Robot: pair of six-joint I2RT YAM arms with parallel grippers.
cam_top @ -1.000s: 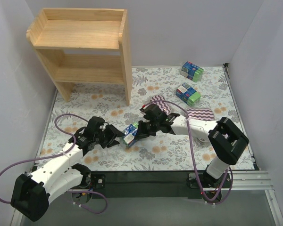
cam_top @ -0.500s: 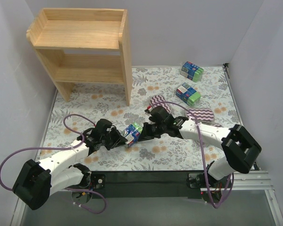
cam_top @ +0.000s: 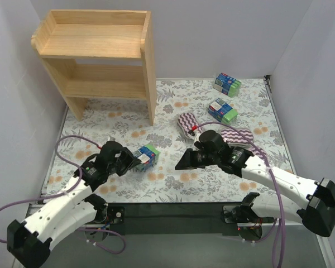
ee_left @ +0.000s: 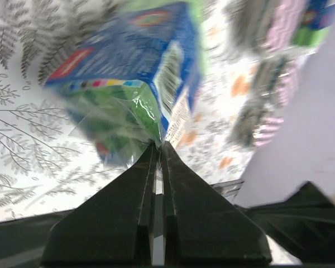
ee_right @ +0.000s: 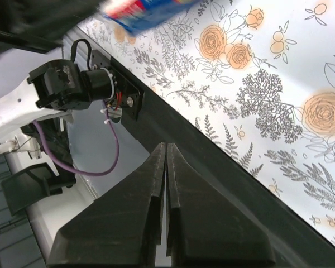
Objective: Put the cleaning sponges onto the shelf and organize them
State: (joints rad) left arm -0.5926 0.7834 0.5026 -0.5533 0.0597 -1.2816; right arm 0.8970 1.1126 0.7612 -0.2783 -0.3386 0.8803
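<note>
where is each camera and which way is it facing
top external: above, behind the arms, facing down on mat, shelf, both arms
left wrist: on left arm, facing along shut left fingers pinching the blue-green pack
right wrist: on right arm, facing along shut right fingers toward left arm's base
shared: top and left wrist show the pack

Left pincer grips a blue-green pack; right pincer is closed.

Blurry blue-and-green pack, top cut off
</note>
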